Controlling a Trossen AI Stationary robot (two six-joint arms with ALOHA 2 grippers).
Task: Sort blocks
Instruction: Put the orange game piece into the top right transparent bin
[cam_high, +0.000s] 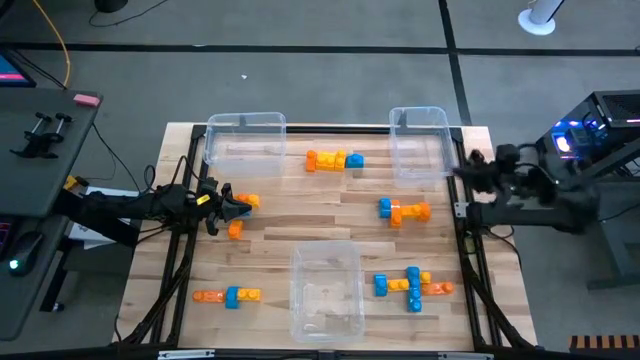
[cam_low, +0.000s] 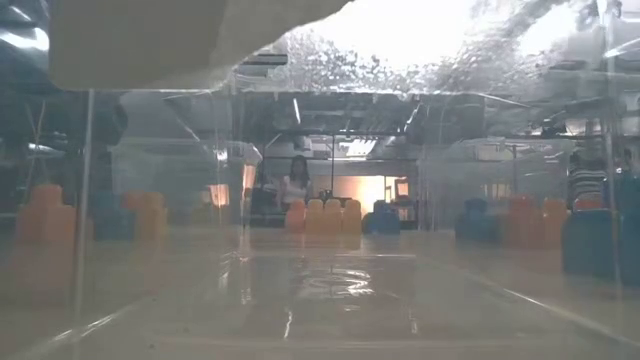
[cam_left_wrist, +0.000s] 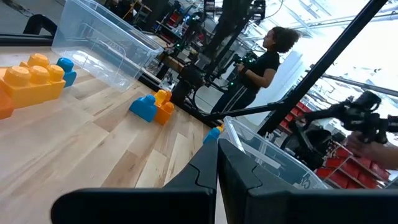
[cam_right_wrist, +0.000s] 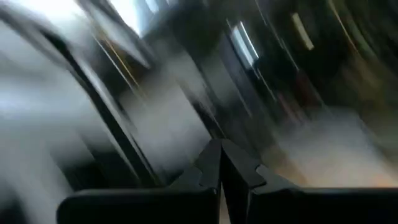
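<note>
The wooden counter (cam_high: 300, 235) held three clear plastic bins and many little toy blocks. One bin (cam_high: 244, 139) sat at the far left corner, one bin (cam_high: 419, 142) sat at the far right, and one bin (cam_high: 327, 290) sat at the near edge in the middle. The left arm reached in from the left side, and its left claw (cam_high: 238, 208) was well above the counter with its fingers pressed shut and nothing between them. It was higher than a small orange block (cam_high: 249, 201) and another orange block (cam_high: 235, 230). The right arm was moving over the right edge of the counter, and its right claw (cam_high: 470, 166) was shut too and held nothing. A row of orange, yellow and blue blocks (cam_high: 334, 160) lay between the two far bins. A blue and orange bunch (cam_high: 403, 211) lay on the right. A blue, orange and yellow bunch (cam_high: 412, 286) lay near the right front. An orange, blue and yellow row (cam_high: 227, 296) lay near the left front.
</note>
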